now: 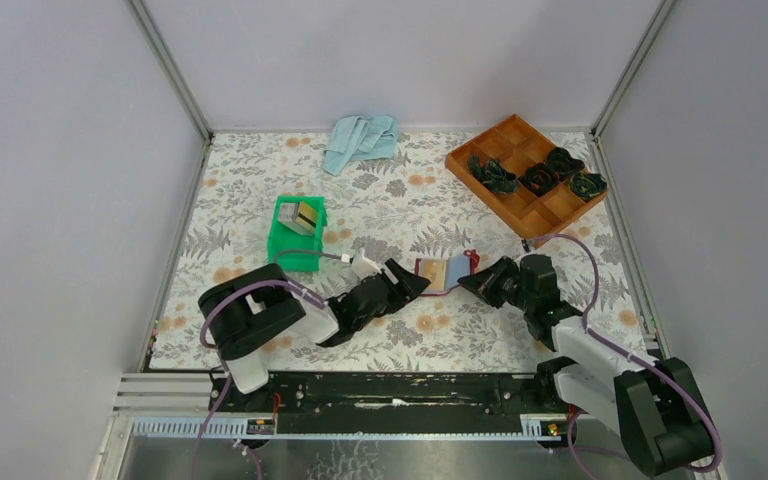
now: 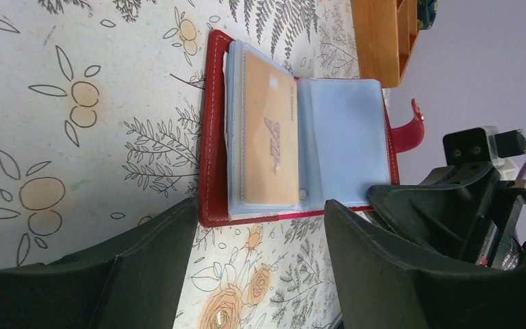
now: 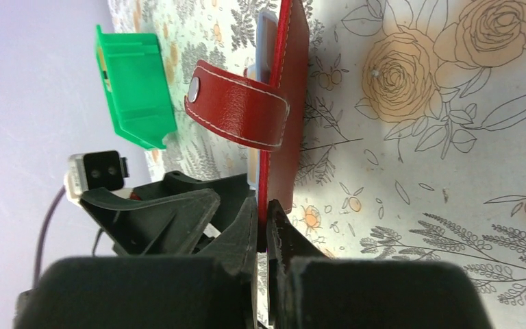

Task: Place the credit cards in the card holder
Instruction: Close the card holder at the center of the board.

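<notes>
**Top view.** Locate the card holder (image 1: pixel 447 272) lying open on the floral table (image 1: pixel 260 180), between the left gripper (image 1: pixel 412 281) and the right gripper (image 1: pixel 477 282). Find the loose credit cards (image 1: pixel 305 215) standing in the green bin (image 1: pixel 290 250), well apart to the far left. Expect thin, stiff, slick and almost weightless cards. Take each by a free short edge, pinching both faces. Avoid any attempt to lift one flat off a surface.

**Left wrist view.** Read the left gripper (image 2: pixel 260 209) as wide open and holding nothing, with one finger to each side of the holder's near edge. Note the dark red stitched border, the pale blue clear sleeves (image 2: pixel 342 137) and a gold card (image 2: pixel 270 137) already seated in one sleeve. Treat the sleeves as soft and floppy. Expect the light case to slide or fold shut unless pinned down.

**Right wrist view.** Read the right gripper (image 3: pixel 266 229) as closed tight on the edge of the red cover, with the snap tab (image 3: pixel 240 113) curling up just beyond. Hold by this stiffer cover, never by the sleeves.
</notes>
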`<state>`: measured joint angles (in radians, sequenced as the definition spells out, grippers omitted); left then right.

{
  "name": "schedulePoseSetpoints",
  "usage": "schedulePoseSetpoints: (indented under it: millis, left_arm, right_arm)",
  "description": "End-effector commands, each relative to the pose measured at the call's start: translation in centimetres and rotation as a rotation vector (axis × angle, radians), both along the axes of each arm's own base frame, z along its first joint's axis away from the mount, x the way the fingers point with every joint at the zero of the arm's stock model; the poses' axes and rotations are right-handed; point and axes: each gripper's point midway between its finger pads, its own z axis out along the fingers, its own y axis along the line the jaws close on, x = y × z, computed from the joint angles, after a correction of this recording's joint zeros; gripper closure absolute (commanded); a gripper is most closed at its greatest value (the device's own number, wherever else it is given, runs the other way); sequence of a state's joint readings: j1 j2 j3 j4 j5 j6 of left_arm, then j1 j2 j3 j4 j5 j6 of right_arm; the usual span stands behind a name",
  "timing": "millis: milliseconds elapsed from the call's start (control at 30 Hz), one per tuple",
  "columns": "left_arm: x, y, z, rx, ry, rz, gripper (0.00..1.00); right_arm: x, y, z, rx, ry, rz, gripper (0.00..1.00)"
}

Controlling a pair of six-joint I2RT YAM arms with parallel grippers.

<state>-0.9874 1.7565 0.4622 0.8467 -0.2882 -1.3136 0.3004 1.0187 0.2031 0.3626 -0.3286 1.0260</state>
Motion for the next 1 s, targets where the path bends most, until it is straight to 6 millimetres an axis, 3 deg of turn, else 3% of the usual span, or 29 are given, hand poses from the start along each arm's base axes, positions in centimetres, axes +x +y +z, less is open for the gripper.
schedulePoseSetpoints:
  millis: [0, 300, 667, 967]
  left_arm:
    - [-4.0, 4.4, -8.1, 0.234, 0.193, -0.043, 0.23]
    - [-4.8, 5.4, -8.4, 0.217, 0.213, -0.028, 0.23]
    - [-3.6, 3.8, -7.0, 0.091, 0.189, 0.003, 0.21]
    - [-3.0, 3.5, -7.2, 0.008, 0.194, 0.017, 0.22]
  right_arm:
    - [0.9, 0.9, 3.5, 0.139, -0.071, -0.010, 1.00]
    - [1.4, 0.6, 4.5, 0.170, -0.082, -0.038, 1.00]
    - [0.5, 0.9, 4.4, 0.223, -0.057, -0.029, 1.00]
    - [-0.2, 1.5, 4.8, 0.288, -0.039, -0.001, 1.00]
